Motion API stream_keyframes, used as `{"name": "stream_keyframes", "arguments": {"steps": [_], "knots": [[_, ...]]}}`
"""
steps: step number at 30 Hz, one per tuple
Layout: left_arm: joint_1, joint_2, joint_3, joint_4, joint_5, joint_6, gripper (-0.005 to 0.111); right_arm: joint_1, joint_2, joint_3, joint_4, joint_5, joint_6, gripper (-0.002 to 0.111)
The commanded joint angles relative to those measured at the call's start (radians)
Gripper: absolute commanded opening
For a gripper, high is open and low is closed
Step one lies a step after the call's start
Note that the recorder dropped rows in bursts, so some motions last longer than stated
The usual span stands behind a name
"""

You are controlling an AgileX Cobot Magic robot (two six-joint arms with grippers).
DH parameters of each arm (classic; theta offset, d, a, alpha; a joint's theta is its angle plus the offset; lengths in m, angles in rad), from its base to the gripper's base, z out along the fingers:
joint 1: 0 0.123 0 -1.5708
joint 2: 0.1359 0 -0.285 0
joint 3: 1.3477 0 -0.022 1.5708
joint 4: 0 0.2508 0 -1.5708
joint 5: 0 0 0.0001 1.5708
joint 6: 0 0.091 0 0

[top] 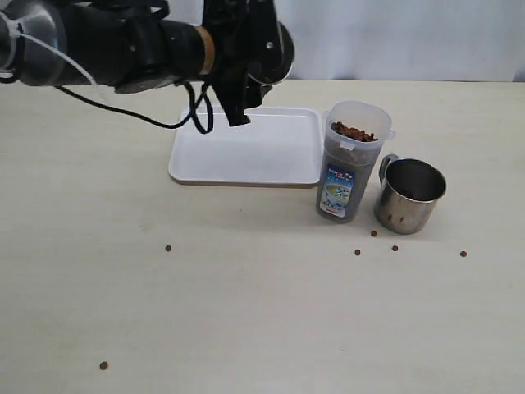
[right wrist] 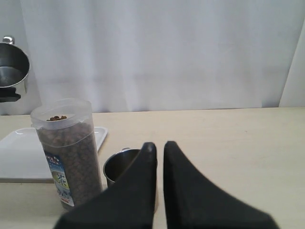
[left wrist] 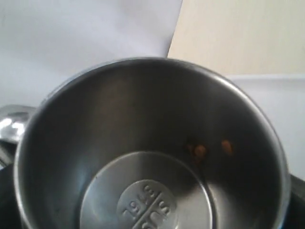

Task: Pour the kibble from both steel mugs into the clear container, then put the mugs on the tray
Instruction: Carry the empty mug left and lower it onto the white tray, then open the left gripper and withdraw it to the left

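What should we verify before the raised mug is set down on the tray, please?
1. Raised mug emptied: not ok, a few kibble pellets sit inside.
2. Tray landing spot: ok, nothing shows on it in the exterior view.
3. Clear container upright and filled: ok.
4. Second mug emptied: cannot tell; it stands upright on the table beside the container.
5. Right claw shut, holding nothing: ok.
6. Table free of spills: not ok, stray pellets lie scattered.
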Motion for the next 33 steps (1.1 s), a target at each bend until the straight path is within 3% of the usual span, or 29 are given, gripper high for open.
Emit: {"name": "stream_keyframes", "arguments": {"steps": [1, 2, 4, 7, 15, 26, 27, 28, 30, 33], "knots": [[0.151, -0.008, 0.115, 0.015, -0.342, -0.362, 0.000, 0.003, -0.002, 0.005, 0.005, 0.000, -0.006, 0.004], [0.196, -0.004, 0.129, 0.133, -0.453, -0.545, 0.000, 0.003, -0.002, 0.005, 0.005, 0.000, -0.006, 0.004], [0.258, 0.010, 0.128, 0.294, -0.573, -0.735, 0.000, 0.003, -0.002, 0.005, 0.005, 0.000, -0.006, 0.004], [0.334, 0.063, 0.124, 0.398, -0.686, -0.887, 0.000, 0.003, -0.002, 0.005, 0.005, 0.000, -0.006, 0.004], [0.346, 0.268, 0.038, 0.357, -0.712, -0.860, 0.000, 0.003, -0.002, 0.005, 0.005, 0.000, -0.006, 0.004], [0.346, 0.361, 0.010, 0.279, -0.666, -0.857, 0.001, 0.003, -0.002, 0.005, 0.005, 0.000, -0.006, 0.004], [0.346, 0.361, 0.010, 0.275, -0.669, -0.857, 0.003, 0.003, -0.002, 0.005, 0.005, 0.000, -0.006, 0.004], [0.346, 0.361, 0.010, 0.275, -0.669, -0.857, 0.014, 0.003, -0.002, 0.005, 0.005, 0.000, -0.006, 0.004], [0.346, 0.361, 0.010, 0.288, -0.643, -0.857, 0.047, 0.003, -0.002, 0.005, 0.005, 0.000, -0.006, 0.004], [0.344, 0.361, 0.010, 0.290, -0.599, -0.857, 0.069, 0.003, -0.002, 0.005, 0.005, 0.000, -0.006, 0.004]]}}
